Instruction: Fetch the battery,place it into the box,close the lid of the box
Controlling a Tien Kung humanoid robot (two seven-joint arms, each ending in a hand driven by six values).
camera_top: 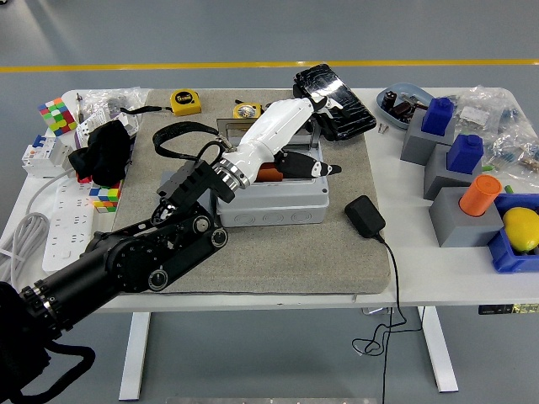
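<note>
One robot hand [282, 135], its fingers [320, 167] extended over one grey box [274, 202]. Left of the fingers: two yellow tape measures [186, 102], two puzzle cubes [56, 114]. Right of them: one black adapter [365, 216], three grey blocks [461, 220], two blue pegs [465, 153], one orange cylinder [480, 194], one lemon [521, 229]. Beyond them: one black case [335, 101].
</note>
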